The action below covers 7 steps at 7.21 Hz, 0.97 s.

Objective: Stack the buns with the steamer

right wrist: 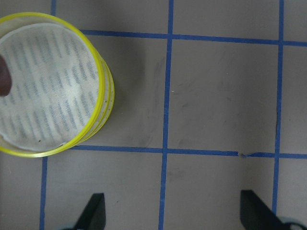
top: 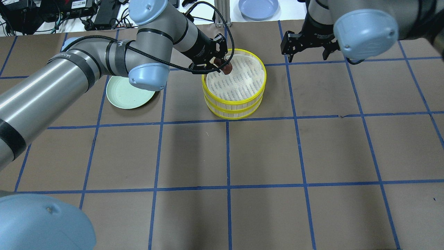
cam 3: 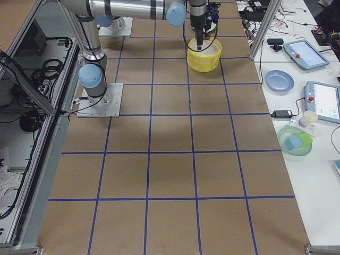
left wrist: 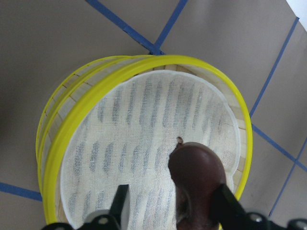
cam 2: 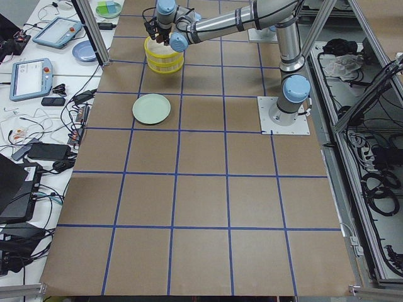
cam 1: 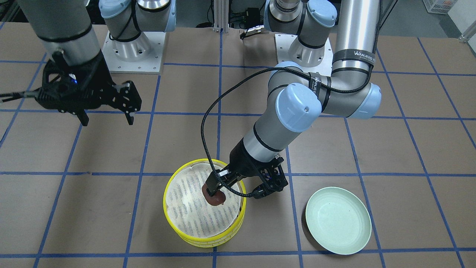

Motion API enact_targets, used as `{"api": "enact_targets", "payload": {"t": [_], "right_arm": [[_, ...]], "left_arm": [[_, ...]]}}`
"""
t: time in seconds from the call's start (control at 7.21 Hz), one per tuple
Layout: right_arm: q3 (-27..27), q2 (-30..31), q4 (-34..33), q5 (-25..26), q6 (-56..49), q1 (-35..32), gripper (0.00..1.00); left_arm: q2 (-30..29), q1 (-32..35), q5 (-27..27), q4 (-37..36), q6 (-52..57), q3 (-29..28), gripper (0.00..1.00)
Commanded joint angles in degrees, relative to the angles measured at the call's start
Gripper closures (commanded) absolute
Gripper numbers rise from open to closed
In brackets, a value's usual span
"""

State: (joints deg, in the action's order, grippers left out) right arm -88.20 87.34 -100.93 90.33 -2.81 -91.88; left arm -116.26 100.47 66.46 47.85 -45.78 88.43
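The two steamer tiers point(cam 1: 168, 193) stand stacked, yellow rims one on the other, with the white dashed liner showing in the top one; they also show in the overhead view point(top: 236, 104). My left gripper point(cam 1: 215, 191) hangs over the top tier. In the left wrist view point(left wrist: 172, 211) its jaws are apart. The dark reddish-brown bun point(left wrist: 196, 177) sits between them against one finger point(left wrist: 228, 203), with a gap to the other. The bun is over the liner point(cam 1: 215, 200). The cream-white bun is hidden. My right gripper point(cam 1: 106, 121) is open and empty, well away from the stack.
A plain mint-green plate point(cam 1: 338, 225) lies empty on the brown table beside the stack, on my left arm's side. A blue plate point(top: 258, 7) sits beyond the table's far edge. Blue tape lines grid the table.
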Motion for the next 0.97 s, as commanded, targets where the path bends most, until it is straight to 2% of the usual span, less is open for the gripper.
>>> {"api": "enact_targets", "payload": {"t": [0.0,0.28,0.55,0.69,0.83], "right_arm": [[-0.04,3.79,3.8,-2.17,-1.49,-0.06,0.0],[0.05,4.94,5.13,-3.92,-1.58,0.2,0.0],[-0.04,5.39,7.67,-3.32,-1.15,0.21,0.0],[-0.04,5.47,8.12,-3.23,-1.14,0.21,0.0],[-0.12,5.47,8.21,-3.23,-1.14,0.21,0.0]], "left_arm": [[-0.11,-1.14,1.29,0.48,4.96,-1.5,0.0],[0.42,-1.5,1.83,1.1,6.14,-1.59,0.0],[3.65,-3.07,11.27,13.42,18.99,-3.42,0.0],[6.28,-5.17,14.28,20.72,27.33,-5.09,0.0],[8.57,-8.15,15.0,23.05,33.42,-5.46,0.0]]}}
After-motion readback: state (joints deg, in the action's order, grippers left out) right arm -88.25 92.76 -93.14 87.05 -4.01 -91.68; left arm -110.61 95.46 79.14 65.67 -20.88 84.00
